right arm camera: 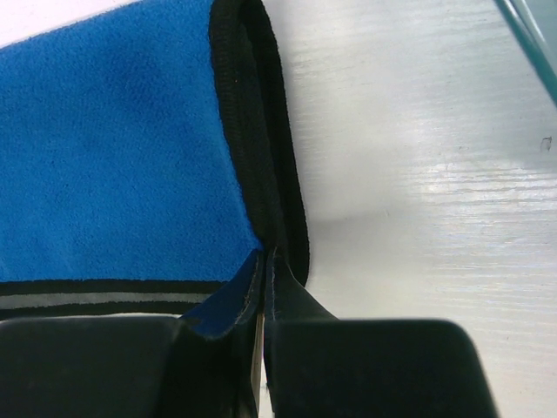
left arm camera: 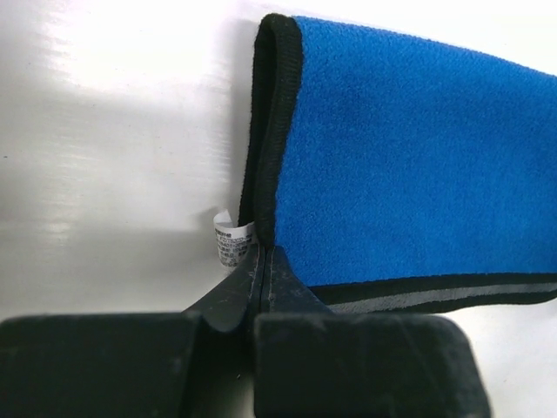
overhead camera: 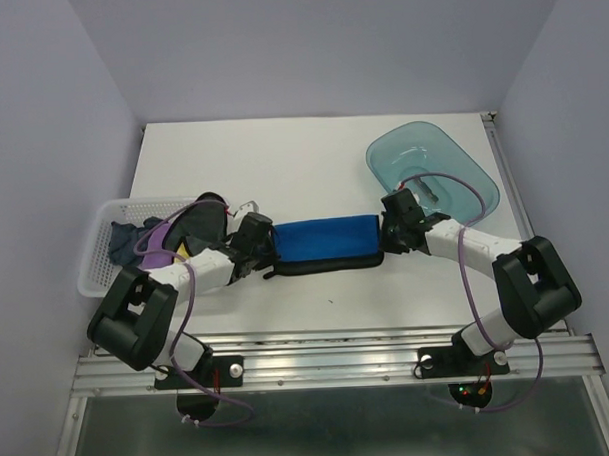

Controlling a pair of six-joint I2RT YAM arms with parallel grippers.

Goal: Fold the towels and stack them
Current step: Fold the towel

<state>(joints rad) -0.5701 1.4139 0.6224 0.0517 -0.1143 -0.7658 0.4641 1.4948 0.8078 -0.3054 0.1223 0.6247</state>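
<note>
My left pincer (left arm camera: 261, 254) is pinched tight on the near left corner of the blue towel (overhead camera: 325, 239), fingertips meeting on the black edging (left arm camera: 277, 131), where a small white label (left arm camera: 233, 242) sticks out just beside them. My right pincer (right arm camera: 265, 254) is likewise clamped on the near right corner of the same towel, with a flap of blue fabric caught between the fingers.

The blue towel lies as a long folded band across the middle of the table (overhead camera: 282, 159), stretched between my two pincers; its black border runs along the near edge and around both ends (a grey stripe shows within the near border in both wrist views).

At the table's left edge stands the white mesh basket (overhead camera: 96, 270), which holds the purple towel (overhead camera: 163, 236) and, beside it, the dark navy towel (overhead camera: 125, 237). The teal tray (overhead camera: 468, 172) sits at the far right, behind my right wrist, apart from the blue towel.
</note>
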